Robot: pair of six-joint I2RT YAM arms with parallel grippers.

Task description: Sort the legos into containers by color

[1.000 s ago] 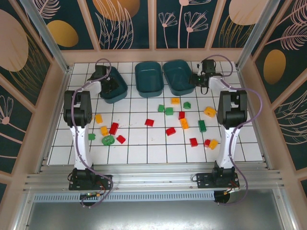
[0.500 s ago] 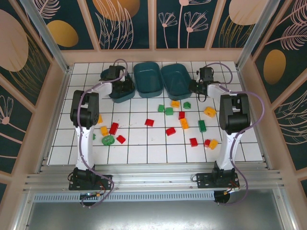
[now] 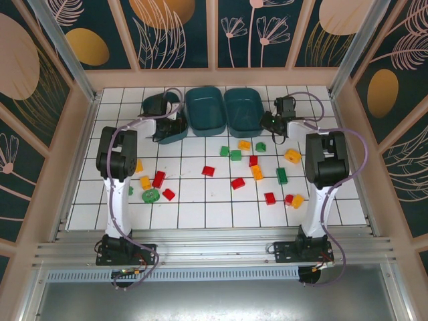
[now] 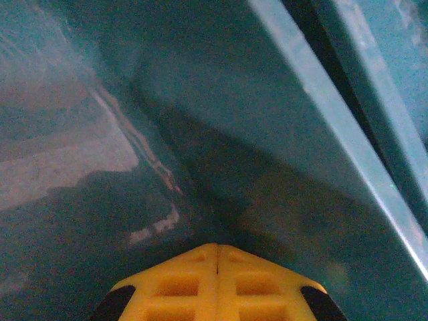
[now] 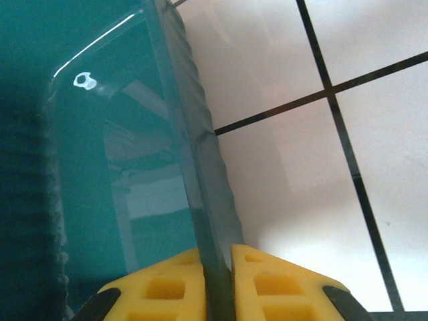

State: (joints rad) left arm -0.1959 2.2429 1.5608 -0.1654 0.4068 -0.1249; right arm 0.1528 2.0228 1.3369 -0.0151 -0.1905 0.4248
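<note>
Three dark teal containers stand in a row at the back: left (image 3: 160, 110), middle (image 3: 206, 110), right (image 3: 244, 110). Red, green and yellow-orange legos lie scattered on the tiled floor, among them a green one (image 3: 236, 155), a red one (image 3: 208, 170) and a yellow one (image 3: 292, 156). My left gripper (image 3: 178, 126) (image 4: 217, 247) is inside the left container (image 4: 267, 107), its yellow fingers shut with nothing between them. At the right container's outer side, my right gripper (image 3: 266, 122) (image 5: 217, 251) is shut on the thin side wall of that container (image 5: 100, 167).
The middle container's rim (image 4: 401, 47) lies close beside the left one. Wooden walls with metal posts enclose the white tiled floor (image 5: 334, 167). More legos sit at the left by my left arm, such as a round green piece (image 3: 151, 195) and a red brick (image 3: 158, 178).
The left gripper pushed the left container right, up against the middle one. The right gripper closed on the right container's wall, and that container shifted slightly left.
</note>
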